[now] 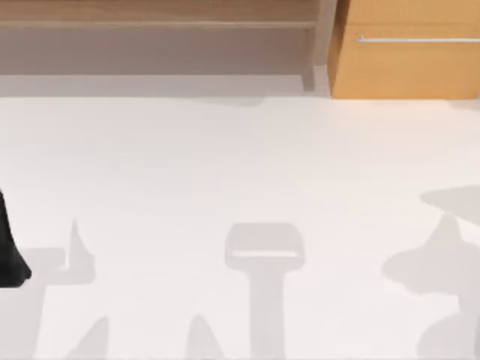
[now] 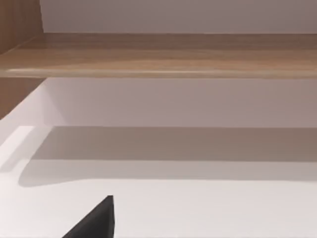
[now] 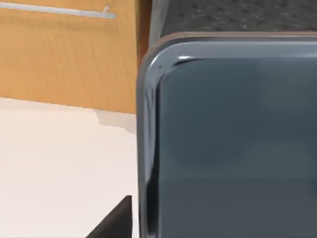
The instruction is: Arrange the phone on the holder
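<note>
The phone (image 3: 233, 144), a dark grey-blue glossy slab with a silvery rim and rounded corner, sits very close in the right wrist view. It is raised off the white table, with the wooden cabinet behind it. My right gripper is shut on it, and one black finger (image 3: 115, 220) shows beside its edge. My left arm (image 1: 10, 251) is a dark shape at the table's left edge in the top view. One black fingertip (image 2: 94, 223) of it shows in the left wrist view, over bare table. The holder is out of view.
The white table (image 1: 240, 165) carries only grey shadows of the arms. Behind it run a low wooden shelf (image 1: 157, 15) and, at the right, a wooden cabinet (image 1: 409, 71) with a metal bar handle (image 1: 416, 39).
</note>
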Action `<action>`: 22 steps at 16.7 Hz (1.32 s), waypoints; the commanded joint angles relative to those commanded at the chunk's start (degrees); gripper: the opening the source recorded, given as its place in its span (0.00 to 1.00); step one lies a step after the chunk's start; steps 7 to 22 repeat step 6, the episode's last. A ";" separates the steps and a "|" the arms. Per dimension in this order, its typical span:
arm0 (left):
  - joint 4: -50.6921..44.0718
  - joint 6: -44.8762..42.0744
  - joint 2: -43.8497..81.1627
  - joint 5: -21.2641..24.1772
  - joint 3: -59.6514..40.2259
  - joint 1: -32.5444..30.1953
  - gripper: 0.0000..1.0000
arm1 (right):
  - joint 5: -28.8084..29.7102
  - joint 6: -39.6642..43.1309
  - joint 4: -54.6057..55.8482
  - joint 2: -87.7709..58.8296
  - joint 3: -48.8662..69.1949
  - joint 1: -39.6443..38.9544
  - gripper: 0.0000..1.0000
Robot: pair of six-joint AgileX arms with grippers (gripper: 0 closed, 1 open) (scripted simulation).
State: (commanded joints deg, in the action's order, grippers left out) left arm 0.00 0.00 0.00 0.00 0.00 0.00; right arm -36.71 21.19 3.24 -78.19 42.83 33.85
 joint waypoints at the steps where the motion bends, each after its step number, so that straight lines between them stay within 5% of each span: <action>1: 0.00 0.00 0.00 0.00 0.00 0.00 1.00 | 0.00 0.00 0.00 0.00 0.00 0.00 1.00; 22: 0.00 0.00 0.00 0.00 0.00 0.00 1.00 | 0.00 0.00 0.00 0.00 0.00 0.00 1.00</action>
